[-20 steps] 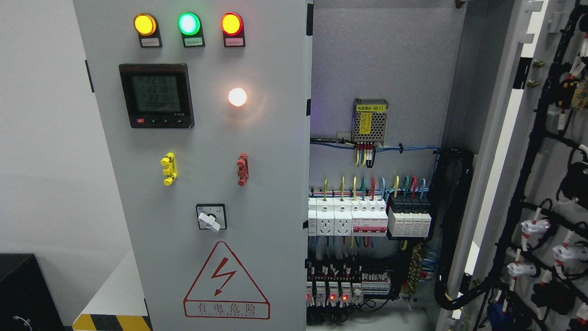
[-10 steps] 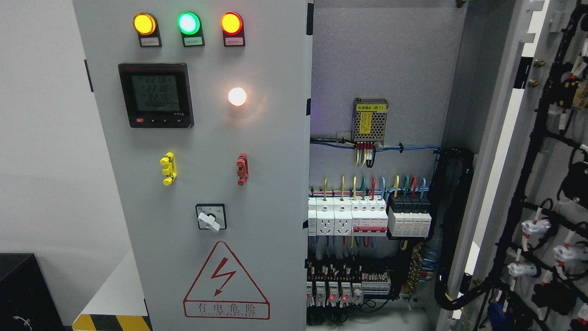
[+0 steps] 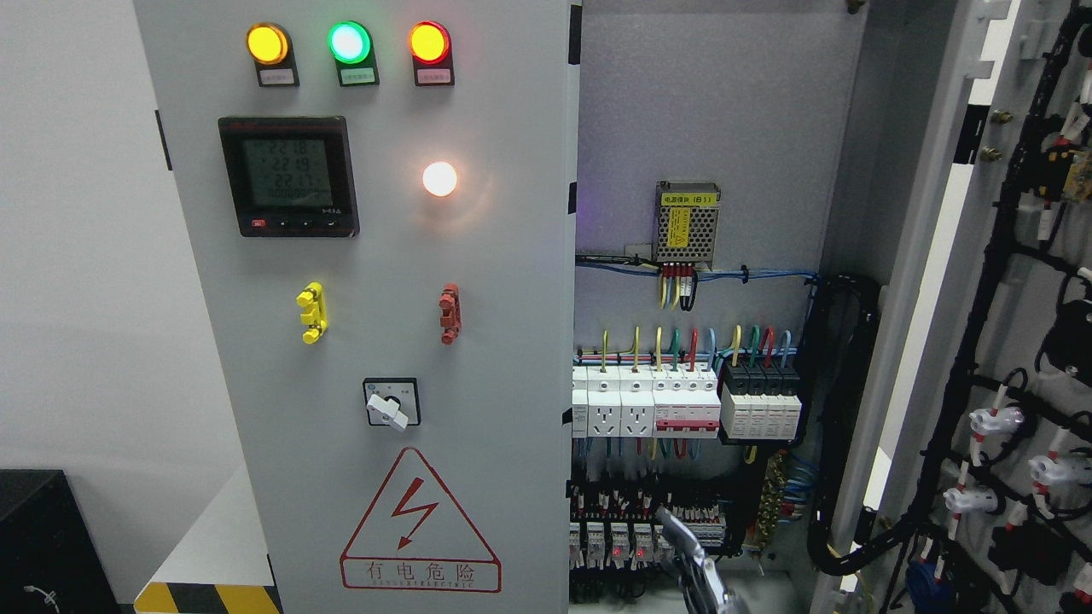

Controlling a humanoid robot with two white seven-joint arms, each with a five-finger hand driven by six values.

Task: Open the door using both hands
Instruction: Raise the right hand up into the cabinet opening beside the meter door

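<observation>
The cabinet's left door (image 3: pixel 503 281) is a grey panel standing shut, carrying three lit lamps, a meter (image 3: pixel 288 176), a rotary switch (image 3: pixel 392 402) and a red warning triangle. The right door (image 3: pixel 947 213) is swung wide open to the right, its wired inner face towards me. Between them the cabinet interior (image 3: pixel 708 128) shows breakers (image 3: pixel 674 405) and terminal rows. My right hand (image 3: pixel 693 563) rises from the bottom edge just right of the left door's free edge, in front of the lower terminals. Its metal fingers (image 3: pixel 682 537) are stretched out and hold nothing. My left arm is out of view.
A black cable bundle (image 3: pixel 840 409) runs down the cabinet's right inner wall. A black box (image 3: pixel 43 537) stands at the lower left beside a ledge with yellow-black striping (image 3: pixel 205 597). A plain white wall fills the left side.
My right hand has come up into view from the bottom edge, in front of the lower terminals. The doors have not moved.
</observation>
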